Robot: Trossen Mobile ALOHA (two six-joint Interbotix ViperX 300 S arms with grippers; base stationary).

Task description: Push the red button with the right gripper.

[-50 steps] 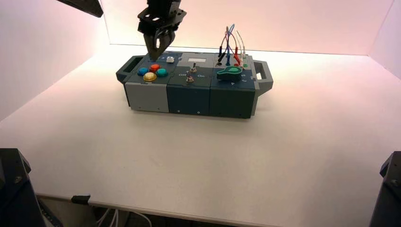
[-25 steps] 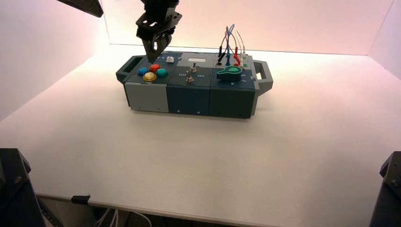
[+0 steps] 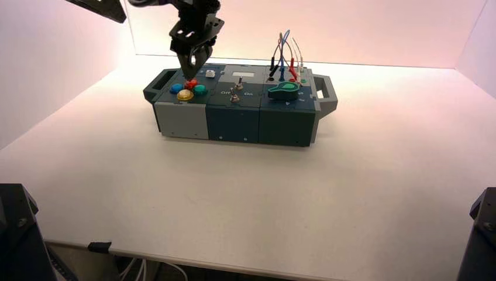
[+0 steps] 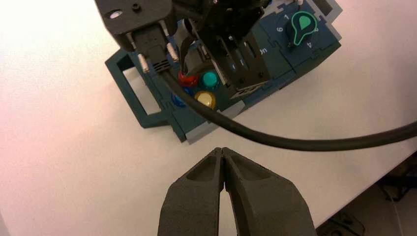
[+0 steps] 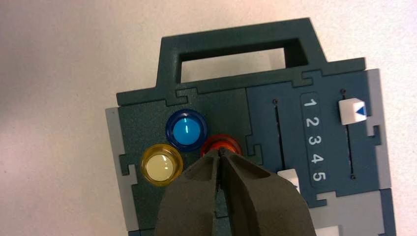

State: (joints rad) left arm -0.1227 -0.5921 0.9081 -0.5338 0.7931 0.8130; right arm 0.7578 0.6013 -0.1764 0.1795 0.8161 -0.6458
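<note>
Right gripper [image 5: 221,151], its two fingers together, tips pointing down at the red button [image 5: 222,143]; whether the tips touch the button cannot be told. Clock directions refer to the high view. The red button lies at 12 o'clock in the cluster of four on the box's left section, with the green button [image 3: 200,90] at 3 o'clock, the yellow button [image 3: 185,95] at 7 o'clock and the blue button [image 3: 176,88] at 9 o'clock. From the red button, a white slider cap [image 3: 210,74] lies at 2 o'clock; two toggle switches [image 3: 234,98] and, farther out, the green knob [image 3: 284,90] lie toward 3 o'clock. Left gripper [image 4: 221,150], fingers together, hangs over the table [image 3: 245,199], apart from the box [image 3: 233,123].
</note>
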